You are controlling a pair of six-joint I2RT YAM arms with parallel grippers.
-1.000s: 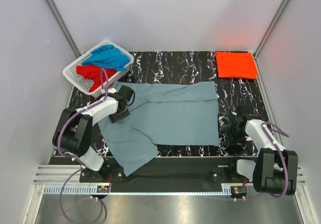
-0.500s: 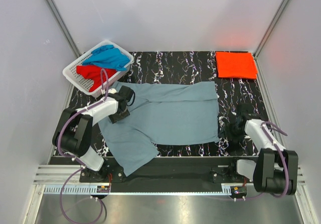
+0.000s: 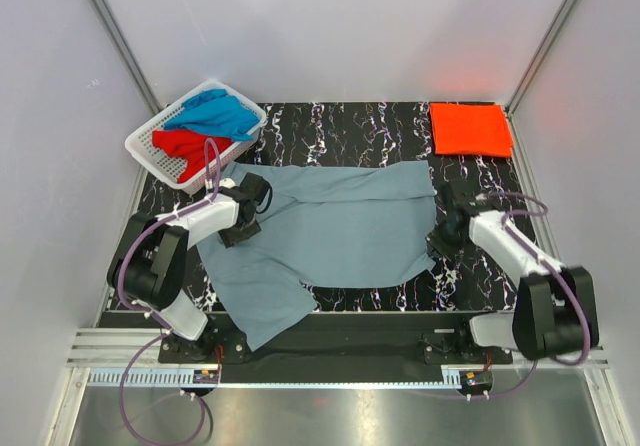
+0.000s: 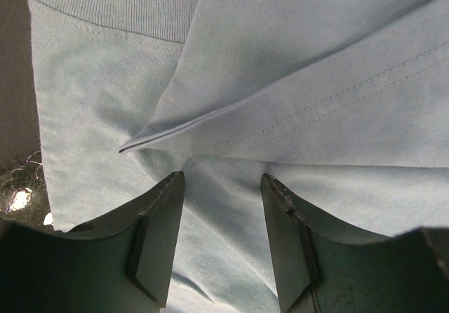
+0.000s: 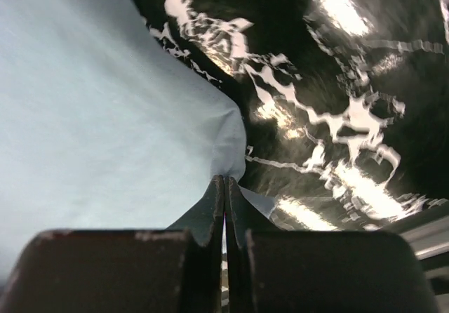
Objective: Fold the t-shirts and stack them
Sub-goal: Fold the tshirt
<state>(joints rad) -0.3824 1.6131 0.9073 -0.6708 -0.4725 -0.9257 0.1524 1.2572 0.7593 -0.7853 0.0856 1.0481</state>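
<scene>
You've got a white slotted basket (image 3: 148, 154) set at an angle on the far left corner of the black, white-veined table mat (image 3: 350, 126). Plain white walls (image 3: 330, 26) close in three sides. A ribbed metal rail (image 3: 330, 378) runs along the near edge.

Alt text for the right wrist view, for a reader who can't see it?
The right gripper is shut, pinching a corner of the grey-blue t-shirt at its tips. The shirt fills the left of the view, and the glossy black table with white veining fills the right.
</scene>
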